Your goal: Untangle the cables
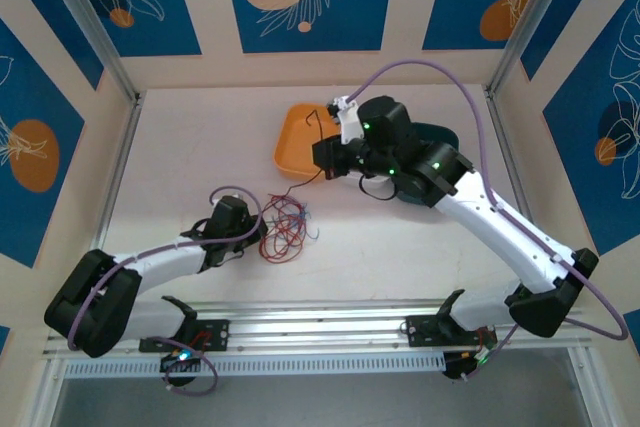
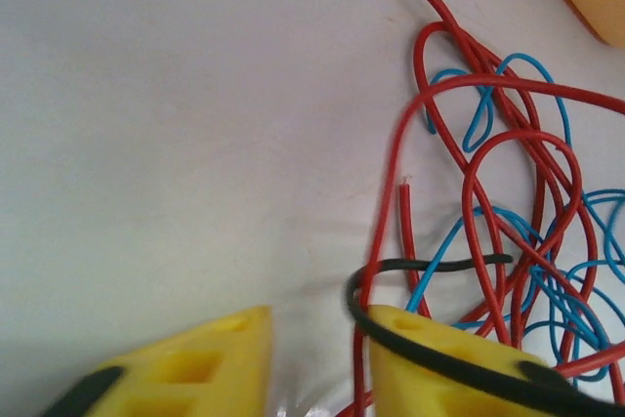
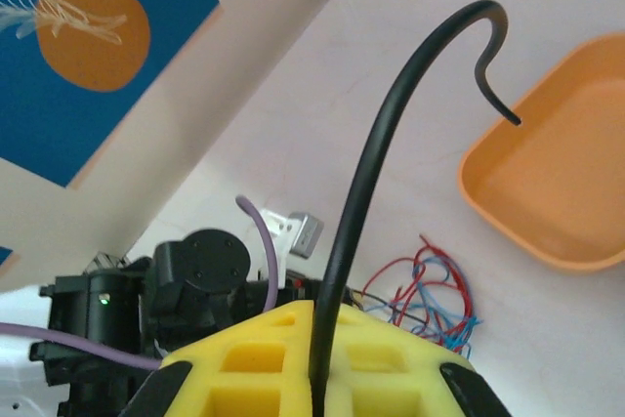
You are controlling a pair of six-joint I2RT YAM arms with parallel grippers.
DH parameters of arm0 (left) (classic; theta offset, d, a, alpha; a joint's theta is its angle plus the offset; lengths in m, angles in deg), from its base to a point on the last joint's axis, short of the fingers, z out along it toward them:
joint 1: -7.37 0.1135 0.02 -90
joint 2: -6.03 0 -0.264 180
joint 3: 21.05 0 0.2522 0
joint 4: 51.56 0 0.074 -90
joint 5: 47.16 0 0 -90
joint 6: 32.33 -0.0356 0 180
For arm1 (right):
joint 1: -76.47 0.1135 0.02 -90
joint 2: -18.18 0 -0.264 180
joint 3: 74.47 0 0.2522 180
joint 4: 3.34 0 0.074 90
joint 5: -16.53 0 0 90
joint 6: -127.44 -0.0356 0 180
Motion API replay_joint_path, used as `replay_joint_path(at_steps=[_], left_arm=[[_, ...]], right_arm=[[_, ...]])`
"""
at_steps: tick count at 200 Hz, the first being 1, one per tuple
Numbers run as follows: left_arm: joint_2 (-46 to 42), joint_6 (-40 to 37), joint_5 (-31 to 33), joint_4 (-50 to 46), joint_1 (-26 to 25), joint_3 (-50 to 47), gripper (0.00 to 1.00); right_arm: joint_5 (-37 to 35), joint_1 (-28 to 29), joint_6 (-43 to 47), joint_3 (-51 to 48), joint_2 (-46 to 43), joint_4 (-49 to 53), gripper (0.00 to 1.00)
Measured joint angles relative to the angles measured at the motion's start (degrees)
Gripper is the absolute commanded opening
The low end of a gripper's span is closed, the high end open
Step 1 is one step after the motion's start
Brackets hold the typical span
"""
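Cables: red + blue tangle point(image 1: 285, 227) on worktop point(image 1: 180, 147), mid-area, near orange tray point(image 1: 295, 132). L end effector point(image 2: 317, 324) spread, beside tangle. R end effector point(image 3: 317, 312) pinching black cable point(image 3: 376, 144), upright, by tray.

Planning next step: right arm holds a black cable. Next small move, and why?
Probably ease the right gripper up and away from the tangle. It is shut on the black cable, and a black strand, maybe the same one, lies over a finger of the open left gripper by the red and blue cables.
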Motion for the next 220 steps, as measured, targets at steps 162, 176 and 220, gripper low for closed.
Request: replay_joint_path(at_steps=[162,176,220], left_arm=[[-6.8,-0.6,3.4,-3.3,0.0,-0.7,0.99],[-8.8,-0.9,3.7,-4.7,0.0,-0.7,1.00],[-16.2,-3.3,5.6,-10.9,0.0,-0.3,1.00]], right_arm=[[-4.5,-7.1,7.5,23.3,1.6,5.0,0.00],[-5.7,-8.6,8.2,24.2,1.7,5.6,0.00],[-8.3,-14.8,9.7,27.4,4.2,7.6,0.00]])
